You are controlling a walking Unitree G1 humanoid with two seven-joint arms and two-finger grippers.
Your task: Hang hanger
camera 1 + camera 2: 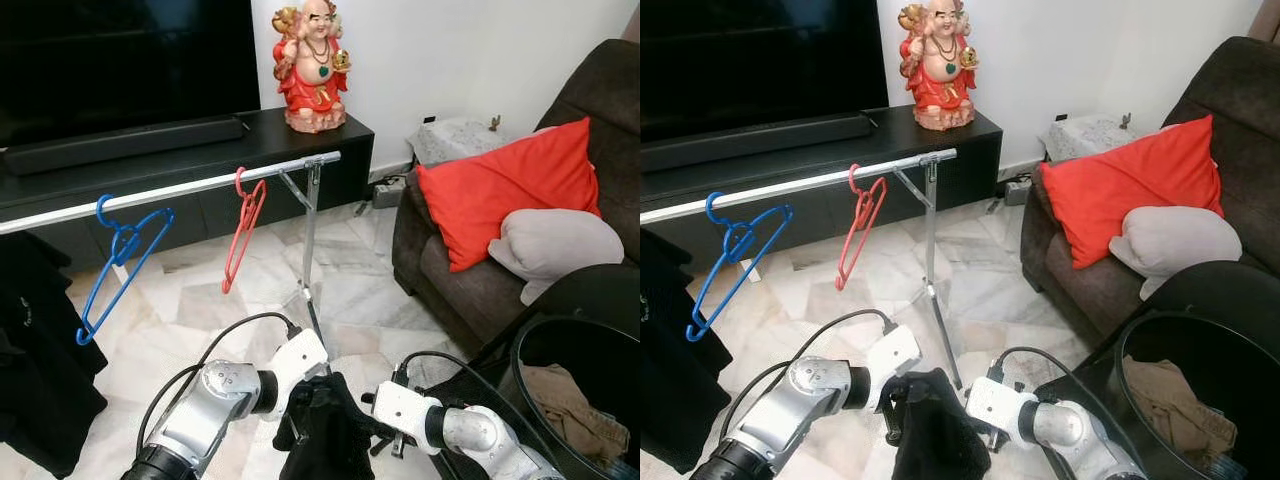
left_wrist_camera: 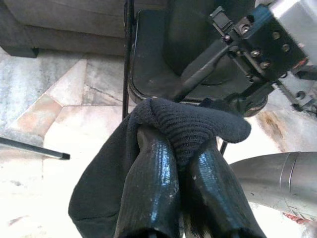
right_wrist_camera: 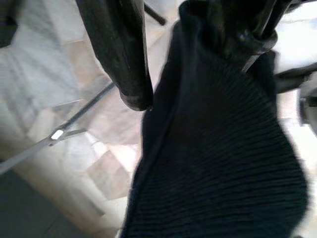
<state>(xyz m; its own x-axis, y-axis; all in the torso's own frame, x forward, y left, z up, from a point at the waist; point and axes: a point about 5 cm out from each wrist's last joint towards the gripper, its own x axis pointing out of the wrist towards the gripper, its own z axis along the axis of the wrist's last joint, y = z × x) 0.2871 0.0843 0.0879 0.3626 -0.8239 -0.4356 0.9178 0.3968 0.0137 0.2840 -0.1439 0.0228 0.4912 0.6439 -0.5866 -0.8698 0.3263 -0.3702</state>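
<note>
Closest to me, at 6 o'clock, I see my two grippers meeting low over the marble floor (image 1: 190,300). My left gripper (image 2: 173,148) has its two black fingers (image 2: 148,188) pressed together on a fold of a black knit cloth (image 1: 325,430). My right gripper (image 1: 372,418) is touching the same cloth from the other side. In its wrist view one finger (image 3: 119,54) stands off the cloth, so I cannot tell if it is gripping.

At 4 o'clock a black bin (image 1: 560,330) with brown fabric (image 1: 570,405) sits close to my right arm.

At 12 o'clock, past an open patch of floor, the silver rail (image 1: 170,190) runs across on its pole (image 1: 310,240). A red hanger (image 1: 243,235) hangs near the rail's end, and a blue hanger (image 1: 118,265) hangs at 10 o'clock. Dark clothes (image 1: 35,350) hang at 9 o'clock.

The sofa (image 1: 470,280) with a red cushion (image 1: 510,190) is at 2 o'clock. Farthest is the TV cabinet (image 1: 200,150) with a red statue (image 1: 312,65).
</note>
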